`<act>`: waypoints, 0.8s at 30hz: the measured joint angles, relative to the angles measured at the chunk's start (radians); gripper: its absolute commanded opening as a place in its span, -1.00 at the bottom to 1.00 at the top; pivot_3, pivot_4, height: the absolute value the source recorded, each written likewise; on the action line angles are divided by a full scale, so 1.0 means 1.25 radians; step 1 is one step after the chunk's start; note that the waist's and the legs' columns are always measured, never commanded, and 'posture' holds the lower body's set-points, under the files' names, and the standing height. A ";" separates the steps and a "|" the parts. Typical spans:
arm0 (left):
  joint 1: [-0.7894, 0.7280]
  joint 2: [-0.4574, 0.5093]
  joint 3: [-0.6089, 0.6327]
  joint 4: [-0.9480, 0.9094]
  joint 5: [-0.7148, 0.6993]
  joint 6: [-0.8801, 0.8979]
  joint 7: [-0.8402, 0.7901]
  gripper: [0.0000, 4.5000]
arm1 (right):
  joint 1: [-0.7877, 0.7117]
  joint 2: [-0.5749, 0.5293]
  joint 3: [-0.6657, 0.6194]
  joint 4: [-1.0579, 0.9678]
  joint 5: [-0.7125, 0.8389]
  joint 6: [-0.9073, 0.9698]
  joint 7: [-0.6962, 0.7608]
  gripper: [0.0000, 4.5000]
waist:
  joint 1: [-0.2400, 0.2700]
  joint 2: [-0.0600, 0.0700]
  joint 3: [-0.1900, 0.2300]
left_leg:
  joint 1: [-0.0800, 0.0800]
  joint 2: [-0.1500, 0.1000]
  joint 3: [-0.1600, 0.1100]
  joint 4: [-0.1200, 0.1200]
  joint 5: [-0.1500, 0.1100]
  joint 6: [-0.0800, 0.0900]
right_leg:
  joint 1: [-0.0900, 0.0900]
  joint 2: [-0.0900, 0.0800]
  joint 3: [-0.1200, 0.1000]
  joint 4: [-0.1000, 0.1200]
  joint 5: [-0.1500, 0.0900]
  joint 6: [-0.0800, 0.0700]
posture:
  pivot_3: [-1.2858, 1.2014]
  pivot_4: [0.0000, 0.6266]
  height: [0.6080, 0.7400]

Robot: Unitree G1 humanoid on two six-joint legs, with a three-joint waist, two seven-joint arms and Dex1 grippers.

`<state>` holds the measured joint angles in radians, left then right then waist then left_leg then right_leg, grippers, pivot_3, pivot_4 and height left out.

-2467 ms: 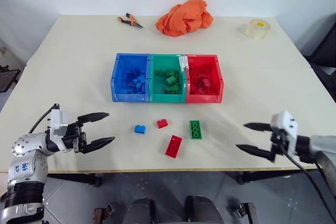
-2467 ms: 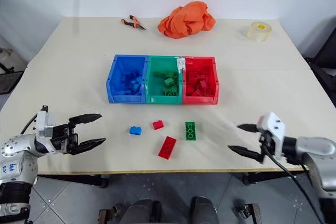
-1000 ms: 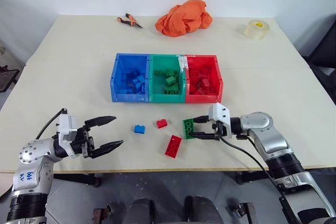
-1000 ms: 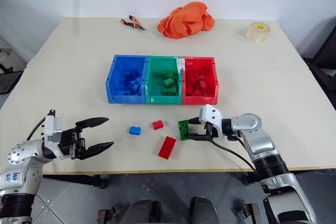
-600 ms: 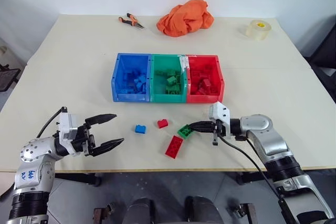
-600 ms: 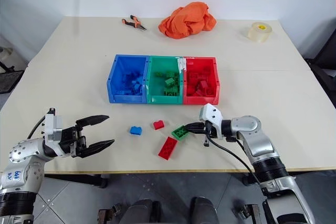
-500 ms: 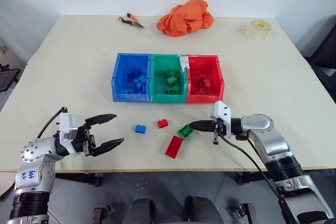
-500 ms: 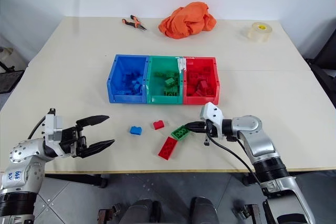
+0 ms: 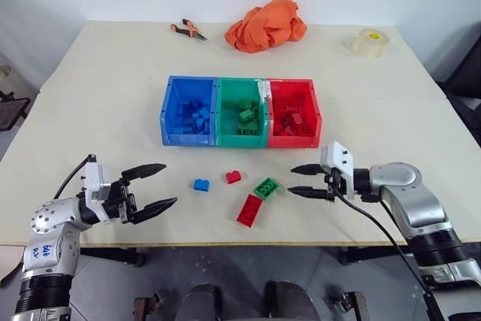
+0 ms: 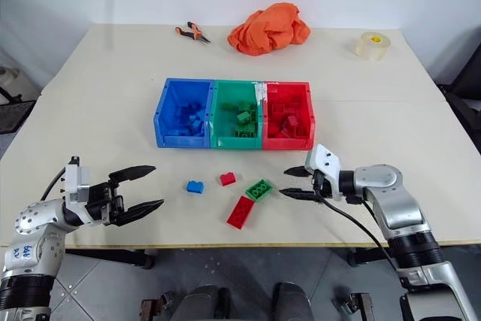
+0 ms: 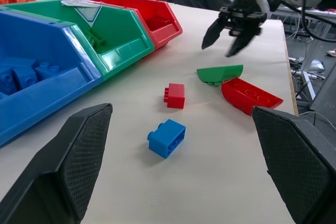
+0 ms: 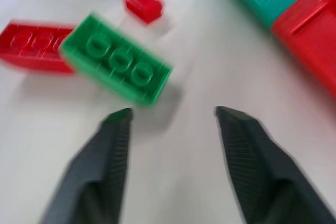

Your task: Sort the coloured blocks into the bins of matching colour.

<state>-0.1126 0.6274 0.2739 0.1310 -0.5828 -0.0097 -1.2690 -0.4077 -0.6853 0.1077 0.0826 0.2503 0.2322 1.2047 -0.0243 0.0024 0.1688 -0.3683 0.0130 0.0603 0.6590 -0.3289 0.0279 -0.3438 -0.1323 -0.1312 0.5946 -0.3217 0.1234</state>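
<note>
My right pincer (image 9: 299,180) hovers low over the counter (image 9: 98,103) with its 2 black fingers spread, nothing between them. It points toward my left, at the green long block (image 9: 266,187), which lies just beside the fingertips but apart from them. In the right wrist view that block (image 12: 116,65) sits tilted, one end raised, its hollow underside facing up.

The green block's lower end rests against the red long block (image 9: 249,210), which lies flat and slanted near the counter's front edge. To their left sit the red short block (image 9: 234,177) and, further left, 1 blue short block (image 9: 201,184), each on its own and apart from the others.

My left pincer (image 9: 150,186) hangs at the front left of the counter, fingers spread wide and empty, well apart from the blue block.

Behind the loose blocks stand the 3 joined bins: blue bin (image 9: 167,110), green bin (image 9: 242,138) and red bin (image 9: 315,114), from left to right, each already holding bricks of its own colour.

At the far edge lie pliers (image 9: 186,29), an orange cloth (image 9: 264,25) and a tape roll (image 9: 369,41).
</note>
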 measured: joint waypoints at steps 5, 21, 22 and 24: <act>0.000 0.000 0.000 0.001 0.000 -0.002 -0.001 1.00 | 0.001 -0.014 0.020 -0.014 -0.040 -0.046 0.005 0.99 | 0.000 0.000 0.000 | 0.000 0.000 0.000 0.000 0.000 0.000 | 0.000 0.000 0.000 0.000 0.000 0.000 | 0.03 -0.52 1.00; 0.011 0.000 0.001 0.000 0.000 -0.003 -0.001 1.00 | -0.105 0.133 0.134 0.106 -0.145 -0.187 -0.057 0.99 | -0.001 0.000 0.000 | 0.000 -0.001 -0.001 0.000 0.000 0.000 | 0.000 0.001 0.000 0.001 0.000 0.000 | 0.03 -0.52 1.00; 0.015 0.000 0.001 0.000 0.000 -0.004 0.000 1.00 | -0.112 0.140 0.137 0.119 -0.146 -0.192 -0.057 0.99 | 0.000 0.000 0.000 | 0.000 -0.001 -0.001 0.000 0.000 0.000 | 0.000 0.001 0.000 0.001 0.000 0.000 | 0.03 -0.52 1.00; 0.022 -0.001 0.002 -0.001 0.000 -0.006 0.002 1.00 | -0.116 0.146 0.137 0.137 -0.147 -0.205 -0.053 0.81 | 0.000 0.000 0.000 | 0.000 -0.001 -0.001 0.001 0.000 0.000 | 0.000 0.001 0.000 0.001 0.000 0.000 | 0.03 -0.52 1.00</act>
<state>-0.0848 0.6266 0.2758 0.1300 -0.5830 -0.0170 -1.2668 -0.5533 -0.5026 0.2795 0.2541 0.0662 -0.0235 1.1389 -0.0247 0.0024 0.1688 -0.3683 0.0120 0.0586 0.6596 -0.3288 0.0279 -0.3437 -0.1311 -0.1315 0.5961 -0.3218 0.1234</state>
